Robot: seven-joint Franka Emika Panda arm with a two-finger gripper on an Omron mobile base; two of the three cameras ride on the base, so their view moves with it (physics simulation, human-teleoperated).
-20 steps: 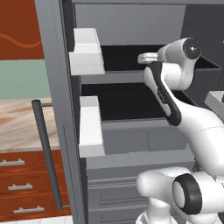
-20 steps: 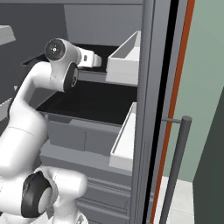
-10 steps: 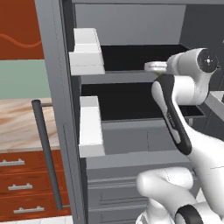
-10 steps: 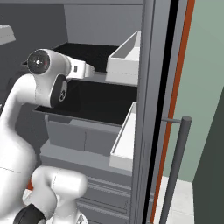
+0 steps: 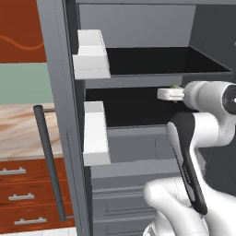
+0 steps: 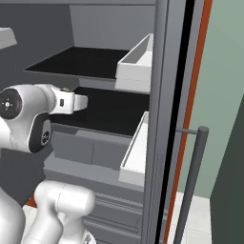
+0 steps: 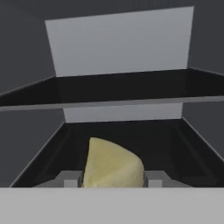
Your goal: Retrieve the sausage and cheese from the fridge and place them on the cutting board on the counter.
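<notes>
The cheese (image 7: 113, 164) sits between the two fingers (image 7: 70, 180) of the gripper (image 7: 113, 183), which close on its lower sides and seem to hold it, though the contact itself is cut by the bottom edge of the hand view. It is a pale yellow wedge, probably light and a little soft, with a smooth skin that can slip, so the wide base low down is the best place to hold. Beyond the fingertips, the fridge (image 5: 138, 60) has two dark shelves, and both look bare. The white door bins (image 5: 94, 133) also show nothing inside.
</notes>
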